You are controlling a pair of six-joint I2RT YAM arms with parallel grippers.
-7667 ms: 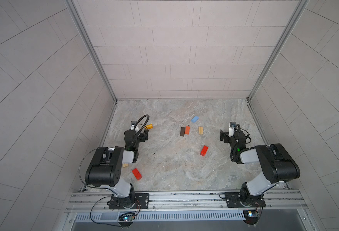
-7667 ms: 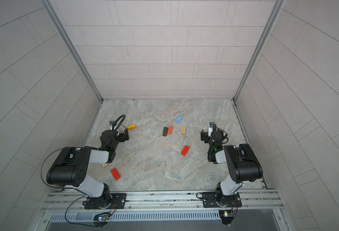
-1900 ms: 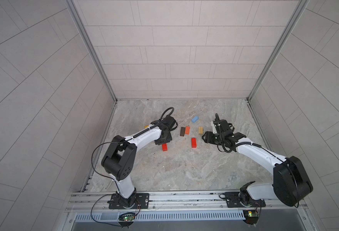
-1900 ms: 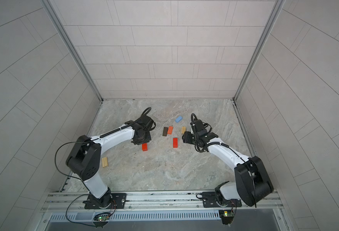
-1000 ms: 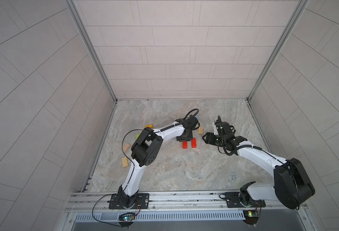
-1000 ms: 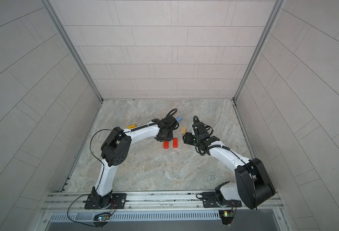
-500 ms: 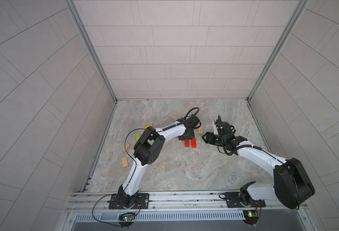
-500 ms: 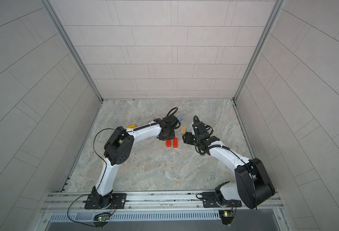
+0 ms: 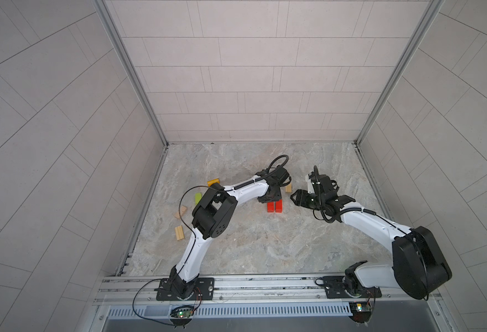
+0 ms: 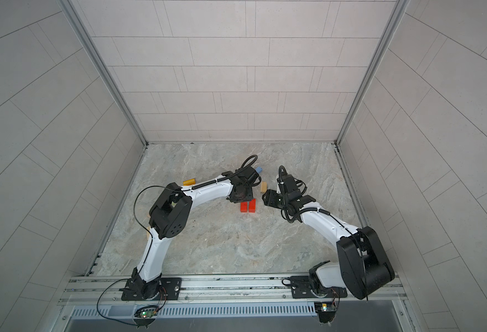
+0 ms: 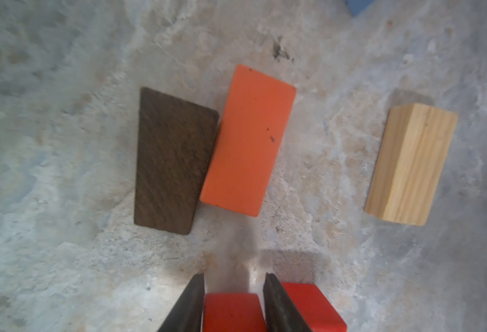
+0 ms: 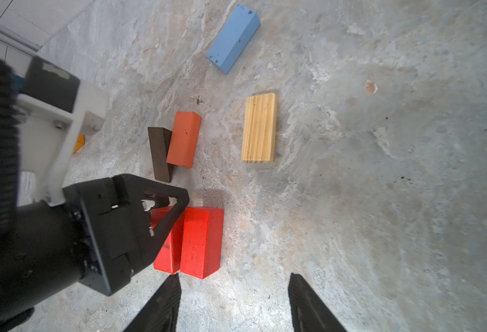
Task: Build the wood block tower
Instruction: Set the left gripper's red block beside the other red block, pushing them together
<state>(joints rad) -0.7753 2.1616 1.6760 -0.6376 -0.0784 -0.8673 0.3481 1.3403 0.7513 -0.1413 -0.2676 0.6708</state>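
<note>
Left wrist view showed the left tool (image 11: 233,280) with its two dark, tapered fingers (image 11: 190,304) set either side of a red block (image 11: 232,312). They sat so close to the painted faces that it could not be told whether they pressed on it or stood just clear. A second red block (image 11: 311,304) lay just beside the first, with a finger in the narrow gap between them, and both were cut off by the frame edge.

Beyond them lay a dark brown block (image 11: 173,161) with coarse grain. One long edge of it touched a matt orange block (image 11: 248,140) speckled with small dark marks. A natural tan block (image 11: 411,163) with straight grain lay apart from that pair. All were plain rectangular bricks on the mottled, stone-patterned tabletop (image 9: 250,244).

Only a corner of the light blue block (image 11: 357,7) entered this view; the right wrist view gave it whole. There the right tool (image 12: 233,301) had its fingers well apart with nothing between them, near the ends of the red pair. The black body of the left tool covered much of one red block.

In both top views the left arm hid the brown and orange blocks. A yellow block (image 9: 213,182), a green block (image 9: 198,197) and two more tan blocks (image 9: 179,232) lay well apart, by the left wall. No block rested on another.
</note>
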